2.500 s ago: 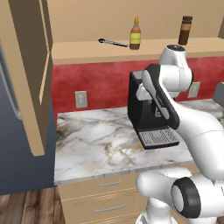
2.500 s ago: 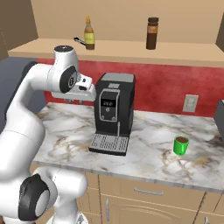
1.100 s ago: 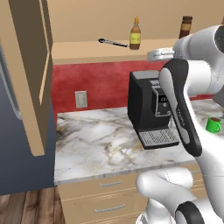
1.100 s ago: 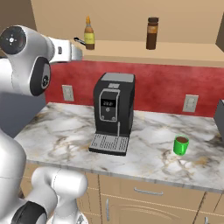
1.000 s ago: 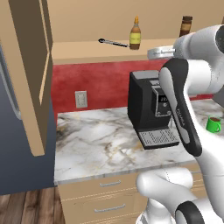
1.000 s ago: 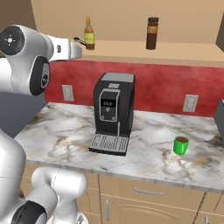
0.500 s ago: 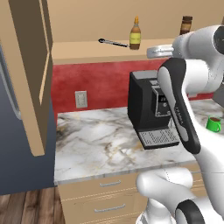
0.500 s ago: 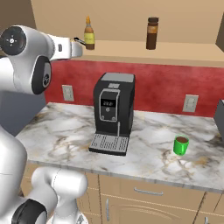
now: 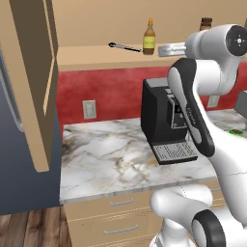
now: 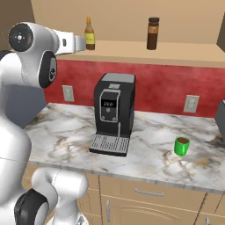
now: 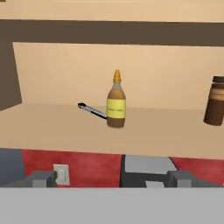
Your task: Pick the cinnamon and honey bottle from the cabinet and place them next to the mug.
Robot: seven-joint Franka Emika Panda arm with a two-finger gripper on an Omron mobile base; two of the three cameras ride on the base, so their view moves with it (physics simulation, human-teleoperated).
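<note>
Cabinet shelf [image 11: 57, 127]: honey bottle [image 11: 116, 103], cinnamon [image 11: 215, 101], pen-like object [image 11: 92, 110].

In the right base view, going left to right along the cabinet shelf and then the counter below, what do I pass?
Shelf: gripper → honey bottle → cinnamon. Counter: wall outlet → coffee machine → mug → second wall outlet.

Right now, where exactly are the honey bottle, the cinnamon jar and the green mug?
honey bottle [image 11: 116, 106]: hand view, on its yellow label.
cinnamon [image 10: 153, 34]: right base view, on the jar's body.
mug [image 10: 181, 147]: right base view, on its green side.
</note>
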